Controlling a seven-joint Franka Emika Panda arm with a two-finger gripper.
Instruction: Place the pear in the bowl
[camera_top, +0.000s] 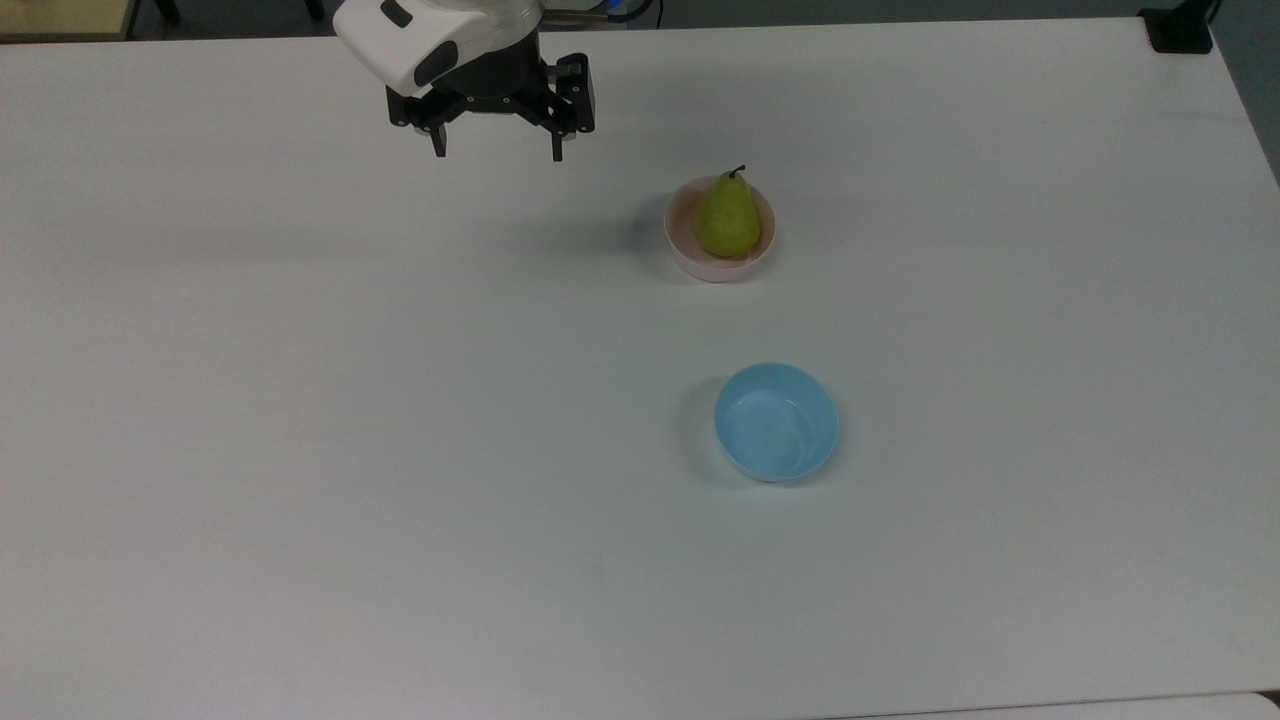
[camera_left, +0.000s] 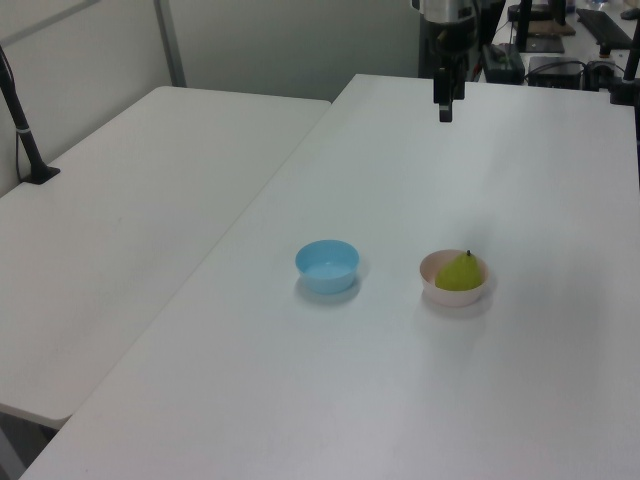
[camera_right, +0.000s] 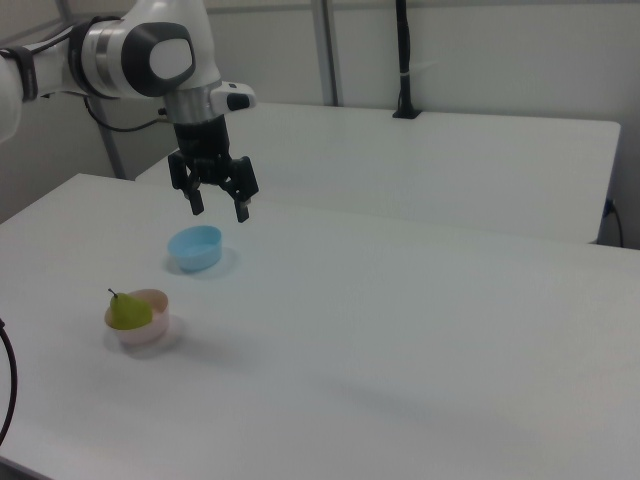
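spread wide and empty, the claw (camera_top: 497, 152) is seen raised above the white counter (camera_top: 400, 450), its two dark fingers pointed downward with a clear gap between them; in the right view the claw (camera_right: 219, 208) hangs in the air in front of the light blue bowl (camera_right: 194, 247), and in the left view the claw (camera_left: 444, 108) is found near the counter's far end. the pear (camera_top: 727, 217), yellow-green with a short dark stem, is lodged inside the pale pink bowl (camera_top: 690, 262), stem aimed toward the top view's upper edge, and is well apart from the claw, to the top view's right of it. the pear (camera_right: 128, 311) is shown leaning in the pink bowl (camera_right: 148, 331) in the right view. the light blue bowl (camera_top: 777, 421) is set apart from the pink bowl, lower in the top view, and nothing is held in it. in the left view the pear (camera_left: 459, 272) and its pink bowl (camera_left: 450, 294) are placed to the right of the blue bowl (camera_left: 327, 266).
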